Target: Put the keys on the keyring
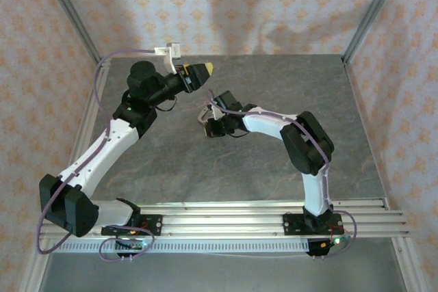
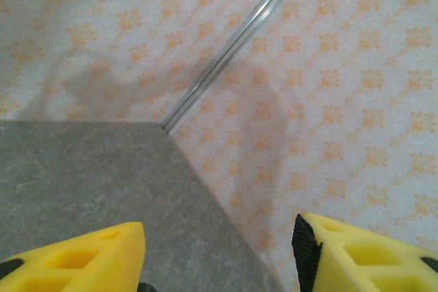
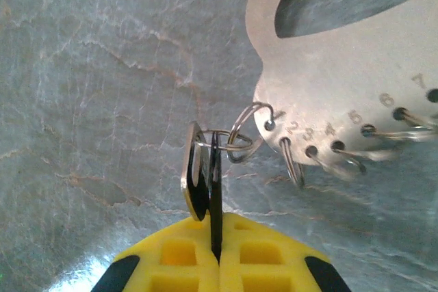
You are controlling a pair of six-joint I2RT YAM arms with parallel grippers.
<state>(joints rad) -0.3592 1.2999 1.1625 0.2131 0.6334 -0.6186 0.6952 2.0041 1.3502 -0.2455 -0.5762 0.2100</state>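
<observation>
We cannot see the bottom of the key (image 3: 215,182). It is hidden between the yellow fingers of the right gripper (image 3: 217,230), which is squeezed tight on it. The metal plate (image 3: 328,66) is cut off at the top and right edges. The key stands on its thin edge just left of the plate. Its long side points from the fingers up to the keyring (image 3: 236,145). The keyring goes through the plate's first hole and touches the key's top. The left gripper (image 2: 220,227) has its fingers apart and holds nothing.
</observation>
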